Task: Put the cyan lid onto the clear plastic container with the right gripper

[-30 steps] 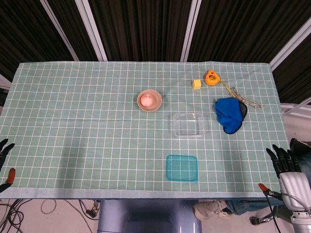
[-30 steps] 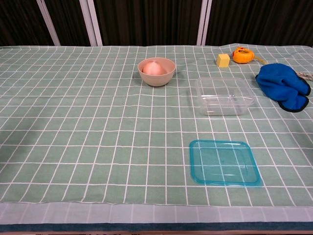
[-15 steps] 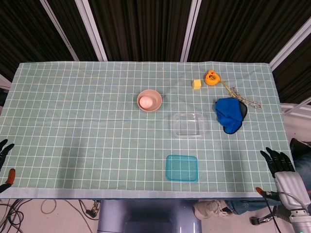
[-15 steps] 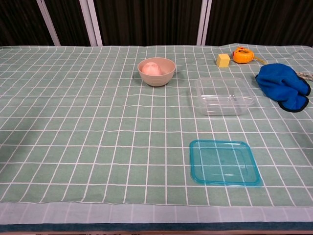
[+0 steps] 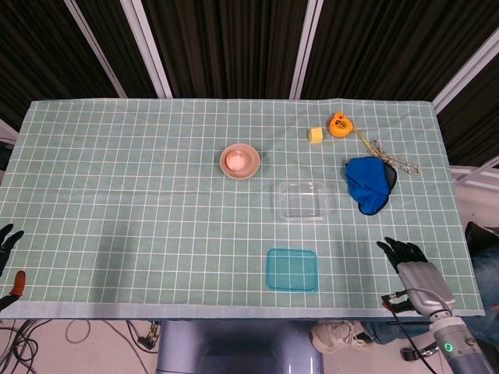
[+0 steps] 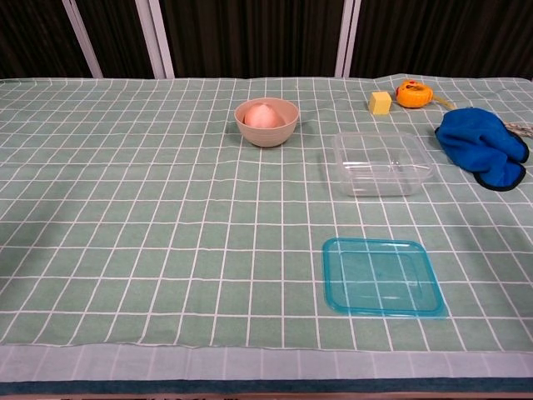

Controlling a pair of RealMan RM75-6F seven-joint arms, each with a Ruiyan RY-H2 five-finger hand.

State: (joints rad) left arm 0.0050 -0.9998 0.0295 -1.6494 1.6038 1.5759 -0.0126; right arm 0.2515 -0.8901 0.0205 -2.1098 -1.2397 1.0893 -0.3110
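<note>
The cyan lid (image 5: 291, 269) (image 6: 382, 276) lies flat on the green checked cloth near the table's front edge. Behind it sits the clear plastic container (image 5: 303, 200) (image 6: 381, 162), uncovered, with nothing in it. My right hand (image 5: 412, 267) hovers over the front right part of the table, to the right of the lid and apart from it, fingers spread and holding nothing. My left hand (image 5: 7, 243) shows only at the far left edge, over the cloth, fingers apart. Neither hand appears in the chest view.
A tan bowl (image 5: 239, 161) (image 6: 266, 121) holding a pink thing stands behind and left of the container. A blue cloth (image 5: 368, 183) (image 6: 485, 147), a yellow block (image 5: 316, 135), an orange tape measure (image 5: 339, 124) and a cord (image 5: 390, 156) lie at the back right.
My right hand has moved left and inward, from over the table's right edge to further in over the cloth, closer to the lid. Lid, container and left hand have not moved.
</note>
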